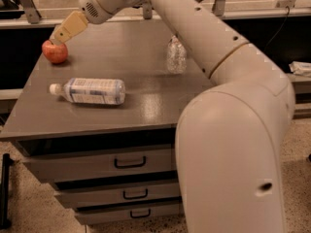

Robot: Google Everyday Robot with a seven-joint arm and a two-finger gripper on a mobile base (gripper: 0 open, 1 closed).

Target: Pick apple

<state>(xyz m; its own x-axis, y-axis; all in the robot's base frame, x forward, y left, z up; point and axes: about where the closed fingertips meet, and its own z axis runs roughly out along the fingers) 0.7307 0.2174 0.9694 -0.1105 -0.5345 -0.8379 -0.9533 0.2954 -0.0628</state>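
The apple sits at the far left corner of the worktop, close to both edges there, with nothing else beside it. The gripper hangs right over it, its tan tip at the apple's crown. We cannot tell whether it is touching or just above, but the gripper is fully open, though from this side it shows as a single tan slab. We judge the step in hand to be the last of the approach, before the grasp. To do it well, we would want the gripper centred over the fruit and low enough to close around its widest part rather than its top. A round apple pinched high is likely to slip out, and from this corner it could roll off the worktop. A slow close and a straight lift should serve. The arm reaches in from the right, across the back of the worktop. As for containers, a clear plastic bottle with a white cap and a label lies on its side nearer the front, well apart from the apple. A smaller crumpled bottle stands upright toward the back right, just beside the arm. We cannot tell whether either holds liquid. Below the worktop, three drawers are shut, so their contents are hidden.
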